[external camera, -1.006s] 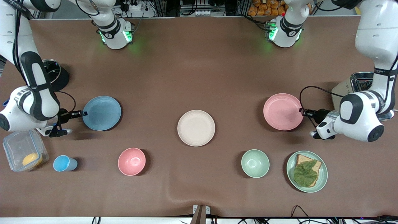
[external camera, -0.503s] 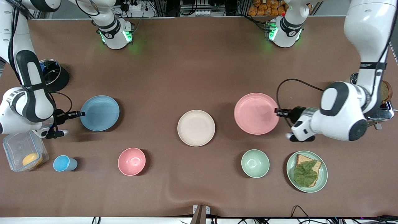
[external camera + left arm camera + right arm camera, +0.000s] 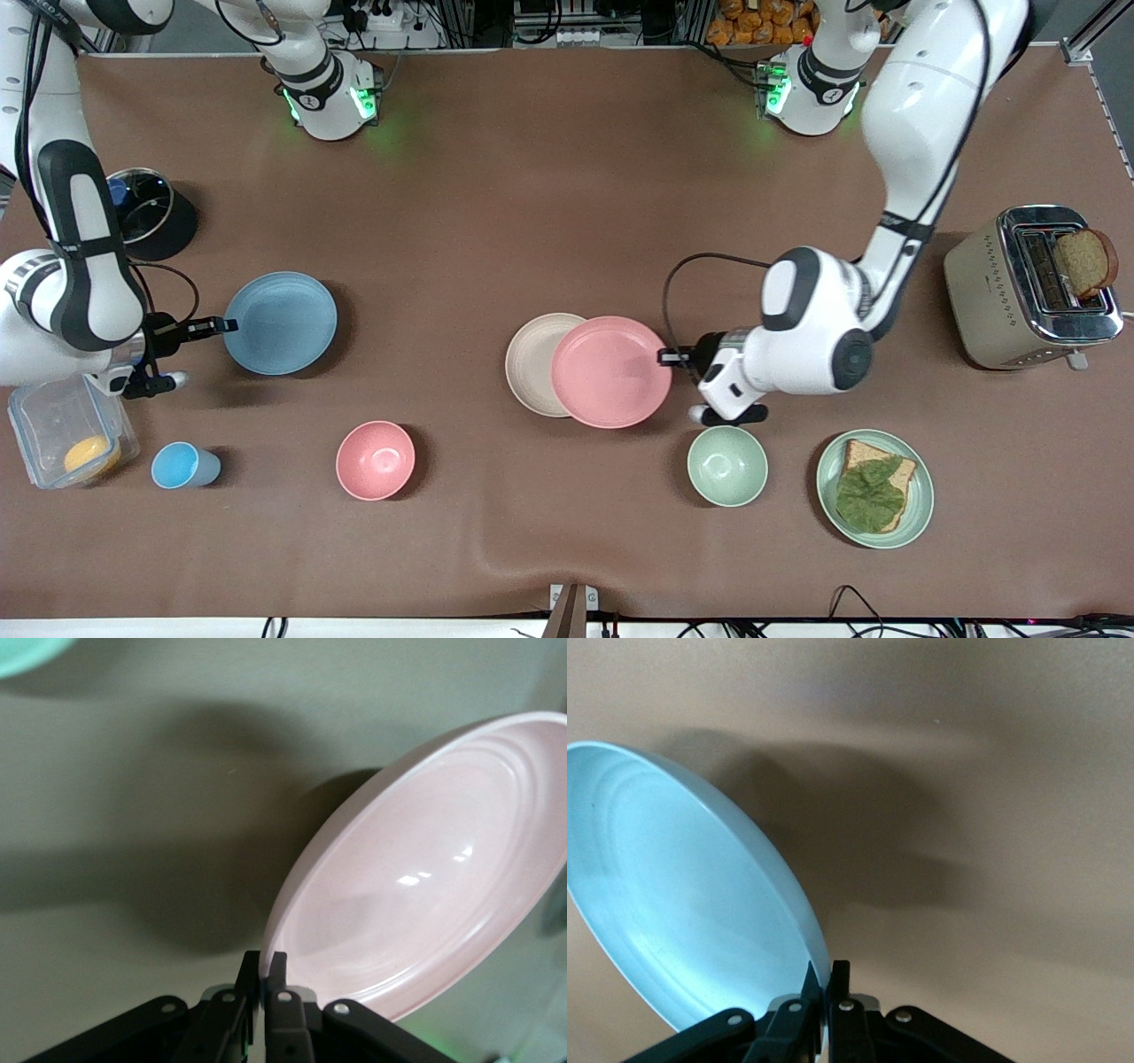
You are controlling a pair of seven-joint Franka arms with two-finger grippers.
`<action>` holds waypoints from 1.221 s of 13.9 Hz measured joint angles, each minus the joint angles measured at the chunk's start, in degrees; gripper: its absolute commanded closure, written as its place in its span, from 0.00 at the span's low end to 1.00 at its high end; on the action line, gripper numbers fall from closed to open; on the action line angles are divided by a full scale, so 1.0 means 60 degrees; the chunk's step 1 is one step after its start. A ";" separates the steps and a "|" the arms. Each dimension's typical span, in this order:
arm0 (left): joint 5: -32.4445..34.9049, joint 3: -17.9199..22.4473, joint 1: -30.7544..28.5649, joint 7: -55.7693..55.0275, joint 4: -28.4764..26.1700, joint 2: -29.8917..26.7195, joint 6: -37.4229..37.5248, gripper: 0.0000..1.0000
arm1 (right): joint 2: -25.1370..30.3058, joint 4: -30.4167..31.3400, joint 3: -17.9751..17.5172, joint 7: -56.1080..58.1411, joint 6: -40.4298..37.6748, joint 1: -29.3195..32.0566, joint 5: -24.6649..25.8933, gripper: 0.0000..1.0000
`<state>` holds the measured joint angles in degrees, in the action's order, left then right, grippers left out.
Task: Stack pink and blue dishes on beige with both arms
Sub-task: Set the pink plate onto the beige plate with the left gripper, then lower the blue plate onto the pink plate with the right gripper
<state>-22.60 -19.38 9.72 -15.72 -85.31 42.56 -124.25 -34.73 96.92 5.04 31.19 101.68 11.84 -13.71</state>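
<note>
The pink plate (image 3: 611, 372) hangs in the air, overlapping the part of the beige plate (image 3: 530, 363) that faces the left arm's end. My left gripper (image 3: 666, 357) is shut on the pink plate's rim; in the left wrist view the pink plate (image 3: 425, 868) is tilted and the left gripper (image 3: 264, 970) pinches its edge. The blue plate (image 3: 280, 322) is at the right arm's end of the table, with my right gripper (image 3: 226, 325) shut on its rim. In the right wrist view the blue plate (image 3: 673, 895) is tilted, its shadow below it, with the right gripper (image 3: 824, 979) clamping its edge.
Nearer the camera stand a pink bowl (image 3: 376, 460), a blue cup (image 3: 182, 466), a green bowl (image 3: 727, 465) and a green plate with bread and a leaf (image 3: 875, 488). A toaster (image 3: 1028, 288) stands at the left arm's end. A clear container (image 3: 66, 439) and a dark pot (image 3: 146, 213) are at the right arm's end.
My left arm has carried the pink plate from the left arm's end to the middle, where it now overlaps the beige plate. The blue plate has shifted slightly in the right gripper.
</note>
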 measured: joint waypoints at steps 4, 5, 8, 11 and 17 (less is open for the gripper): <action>-0.0028 0.0011 0.0589 -0.0272 0.0058 0.0681 -0.0753 1.00 | -0.0001 -0.0137 -0.0032 -0.0006 -0.0066 -0.0024 -0.0013 1.00; -0.0029 0.0013 0.0625 -0.0278 0.0067 0.0730 -0.0753 1.00 | -0.0002 -0.0241 -0.0054 -0.0060 -0.0206 -0.0078 -0.0026 1.00; -0.0030 0.0012 0.0752 -0.0292 0.0070 0.0756 -0.0752 1.00 | 0.0001 -0.0860 -0.0119 -0.1072 -0.1012 -0.0642 -0.0175 1.00; -0.0030 0.0013 0.0845 -0.0296 0.0069 0.0758 -0.0746 0.00 | 0.0004 -0.1422 -0.0150 -0.2439 -0.1359 -0.1715 -0.0748 1.00; 0.1220 0.0062 0.0642 -0.0286 0.0414 0.0088 0.0010 0.00 | -0.0019 -0.1520 -0.0160 -0.4424 -0.1267 -0.3508 -0.1839 1.00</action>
<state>-15.28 -19.00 13.57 -17.43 -82.82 43.08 -124.19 -34.85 87.79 4.08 4.65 94.08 -9.21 -24.74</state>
